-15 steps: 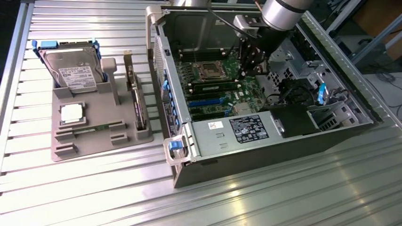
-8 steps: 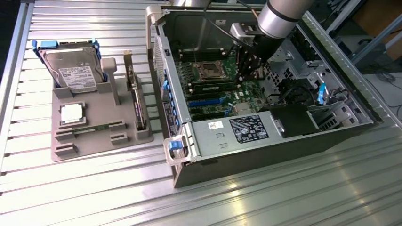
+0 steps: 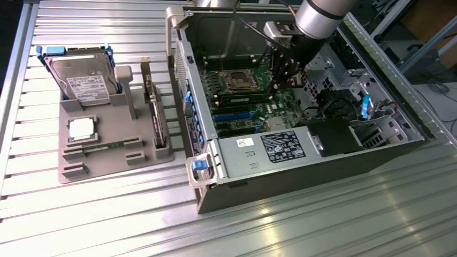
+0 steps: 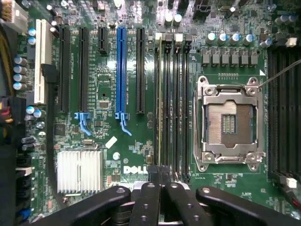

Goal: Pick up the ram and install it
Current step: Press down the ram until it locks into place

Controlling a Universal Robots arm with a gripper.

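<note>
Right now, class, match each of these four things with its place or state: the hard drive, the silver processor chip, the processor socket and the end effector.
Things:
1. hard drive
2. silver processor chip
3. processor socket
4. end effector

Places or states:
A. shut, above the motherboard
B. lying flat on the grey holder
C. propped upright at the back of the grey holder
D. empty, on the motherboard

Pairs: 1-C; 2-B; 3-D; 4-A
</note>
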